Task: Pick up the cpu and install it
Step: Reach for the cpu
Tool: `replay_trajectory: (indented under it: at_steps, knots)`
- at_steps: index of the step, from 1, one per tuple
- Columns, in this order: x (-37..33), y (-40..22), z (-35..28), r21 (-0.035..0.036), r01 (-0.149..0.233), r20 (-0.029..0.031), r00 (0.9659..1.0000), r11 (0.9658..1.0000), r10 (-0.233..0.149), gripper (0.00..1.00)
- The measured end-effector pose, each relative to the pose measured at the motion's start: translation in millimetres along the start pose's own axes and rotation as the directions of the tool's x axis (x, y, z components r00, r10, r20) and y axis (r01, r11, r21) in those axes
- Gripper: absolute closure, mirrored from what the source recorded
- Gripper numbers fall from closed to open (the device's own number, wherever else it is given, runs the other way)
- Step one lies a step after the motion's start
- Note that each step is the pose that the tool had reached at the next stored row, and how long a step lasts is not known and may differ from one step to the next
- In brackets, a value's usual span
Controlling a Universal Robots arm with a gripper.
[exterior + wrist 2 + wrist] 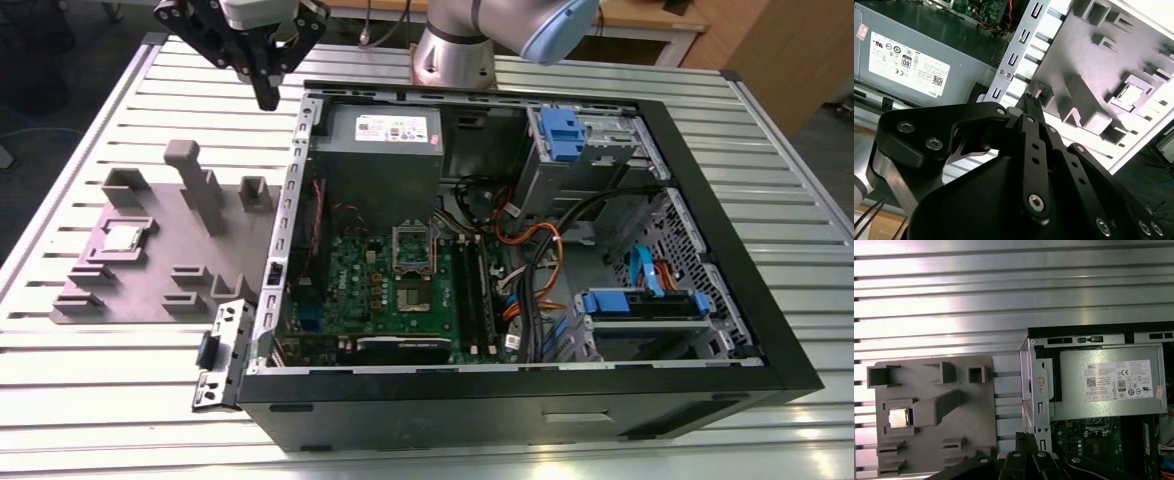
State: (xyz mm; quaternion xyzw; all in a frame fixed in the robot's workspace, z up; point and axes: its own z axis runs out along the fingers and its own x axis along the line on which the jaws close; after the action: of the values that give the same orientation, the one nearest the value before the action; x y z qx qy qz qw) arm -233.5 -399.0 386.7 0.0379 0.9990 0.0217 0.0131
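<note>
Lower centre of the exterior view: the computer case (534, 410) lies open side up, exposing the socket (412, 243) from above. Middle left: the cpu (123, 236) sits flat in a recess of the grey fixture (147, 285), probably to locate it for pickup. Upper left: the gripper (268, 98) hangs with jaws closed and empty, well apart from the cpu.

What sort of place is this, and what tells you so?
Likely a robotics lab: a robot arm over a metal table, an open computer case, a grey tray holding the cpu.
</note>
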Motion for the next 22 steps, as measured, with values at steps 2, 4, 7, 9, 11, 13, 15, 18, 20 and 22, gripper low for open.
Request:
replay_trajectory:
  at_steps: [2, 4, 7, 9, 11, 13, 15, 18, 20, 22]
  knots:
    - [0.4, 0.0, 0.2, 0.0000, 0.000, 0.0000, 1.0000, 1.0000, 0.000, 0.89]
    - [1.0, -0.1, 0.3, 0.0000, 0.000, 0.0000, 1.0000, 1.0000, 0.000, 0.89]
    - [1.9, -0.2, 0.5, 0.0000, 0.000, 0.0000, 1.0000, 1.0000, 0.000, 0.89]
    - [2.3, -0.2, 0.6, 0.0000, 0.000, 0.0000, 1.0000, 1.0000, 0.000, 0.89]
    - [2.8, -0.2, 0.8, 0.0000, 0.000, 0.0000, 1.0000, 1.0000, 0.000, 0.89]
    - [3.2, -0.3, 1.0, 0.0000, 0.000, 0.0001, 1.0000, 1.0000, 0.000, 0.89]
    - [3.7, -0.3, 1.1, 0.0000, 0.000, 0.0000, 1.0000, 1.0000, 0.000, 0.89]
    - [5.4, -0.5, 2.0, 0.0000, 0.000, 0.0000, 1.0000, 1.0000, 0.000, 0.89]
    - [7.0, -0.6, 2.9, -0.0001, 0.000, 0.0001, 1.0000, 1.0000, 0.000, 0.89]
    - [7.4, -0.7, 3.0, -0.0001, 0.000, 0.0001, 1.0000, 1.0000, 0.000, 0.89]
